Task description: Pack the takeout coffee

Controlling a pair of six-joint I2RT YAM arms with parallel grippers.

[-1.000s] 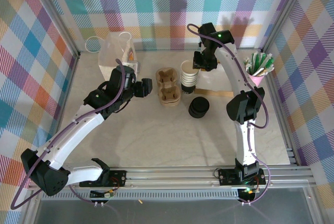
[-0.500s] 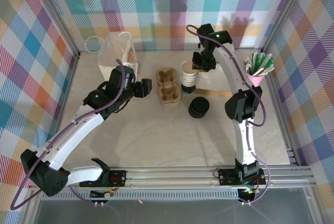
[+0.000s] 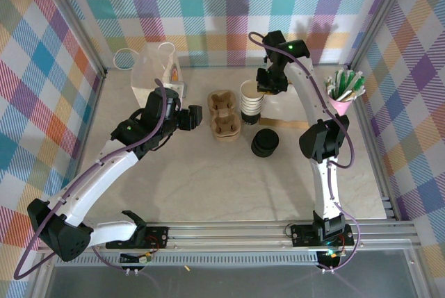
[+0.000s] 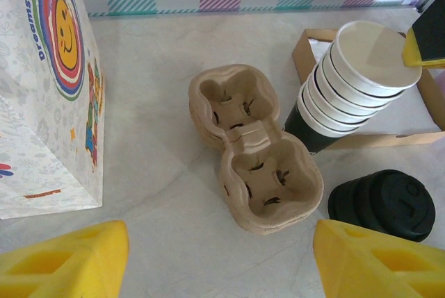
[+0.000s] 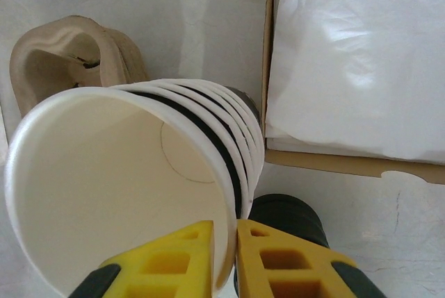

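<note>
The takeout coffee is out of view. A stack of lidless white-rimmed cups [image 3: 251,102] leans at the table's back centre. My right gripper [image 3: 263,89] is at its top. In the right wrist view the right gripper [image 5: 224,256] is shut on the top cup's wall [image 5: 139,173], one finger inside and one outside. A low stack of black lids [image 3: 265,142] lies just in front of the cups. My left gripper [image 3: 195,116] is open with nothing in it, high over the table left of a cardboard cup carrier [image 4: 254,149].
A white paper bag [image 3: 156,69] with a smiley print stands at the back left. A flat cardboard box [image 5: 354,69] lined with white paper lies right of the cups. A pink cone of sachets [image 3: 344,89] is at the far right.
My right gripper's fingers have closed onto the top cup's rim, and the wrist has shifted slightly to the left. The left arm has not moved.
</note>
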